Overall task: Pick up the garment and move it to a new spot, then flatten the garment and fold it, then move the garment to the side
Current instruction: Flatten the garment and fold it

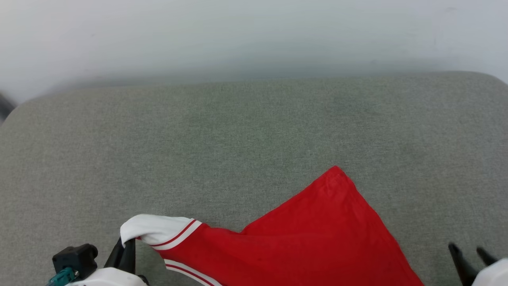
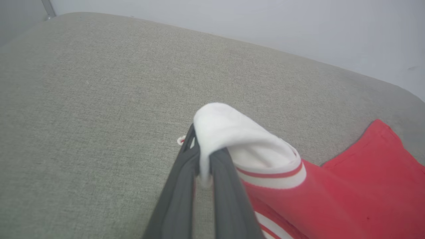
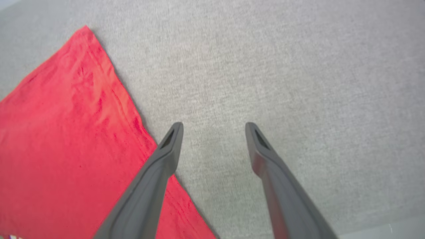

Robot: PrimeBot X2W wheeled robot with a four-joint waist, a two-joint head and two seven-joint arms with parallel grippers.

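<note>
Pinching the garment (image 1: pixel 309 238) by its white sleeve (image 2: pixel 232 132), left tool (image 2: pixel 202 151) is set; I'd send the open right tool (image 3: pixel 214 127) to the red edge.

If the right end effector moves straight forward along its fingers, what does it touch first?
Probably the bare grey cushion: the open right end effector points at it, just beside the garment. It might also brush the red edge, as depth is unclear.
</note>
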